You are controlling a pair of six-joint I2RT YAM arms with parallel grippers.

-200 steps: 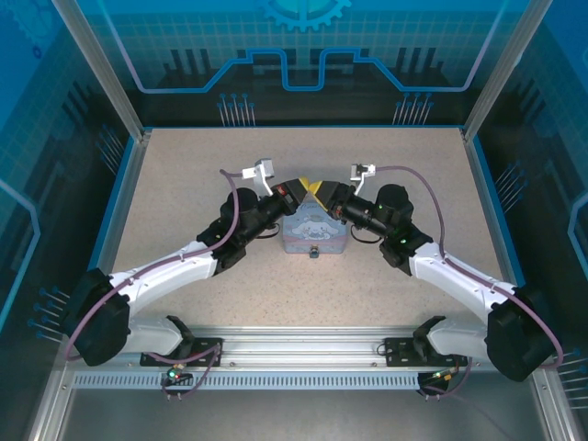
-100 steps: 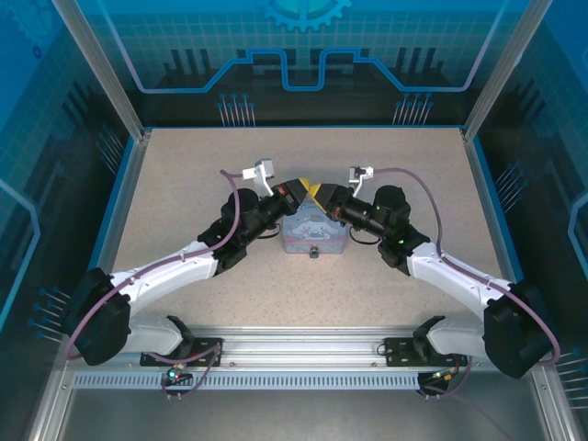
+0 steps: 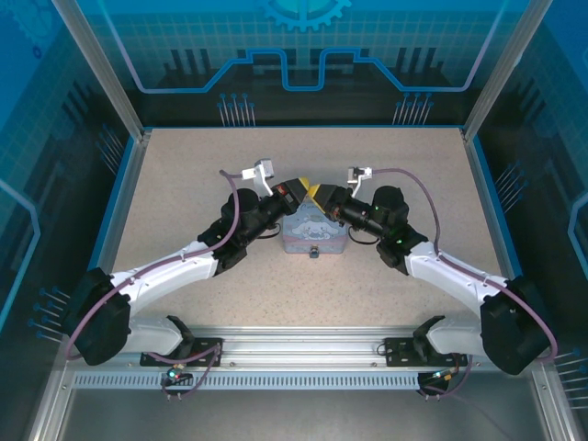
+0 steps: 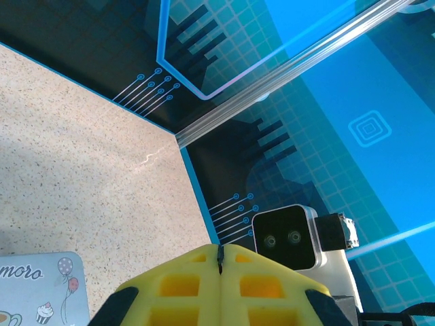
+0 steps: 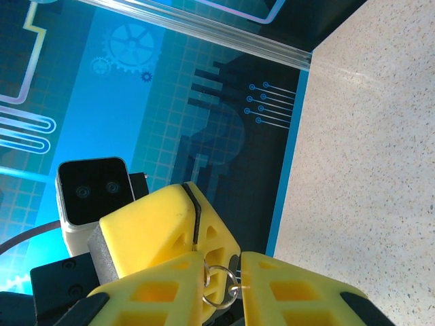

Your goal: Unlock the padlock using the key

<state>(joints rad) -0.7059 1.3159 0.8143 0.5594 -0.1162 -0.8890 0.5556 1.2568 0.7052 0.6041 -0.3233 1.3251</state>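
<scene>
Left gripper [image 4: 219, 266] is clamped shut on a thin dark sliver at the seam, I read that as the key [image 4: 219, 252]. Right gripper [image 5: 224, 275] is nearly closed with a wire ring [image 5: 219, 285] in the gap, can't tell if it's pinched. Padlock [image 3: 313, 250] sits at the tin's [image 3: 299, 231] near edge, below both. Risk: a weak ring grip lets the key twist or drop during handover. Key blade is buried in the pads, keyhole too small to make out

You can read only "moro" on the tin [image 4: 41, 299] lid, cut off at the left edge.
</scene>
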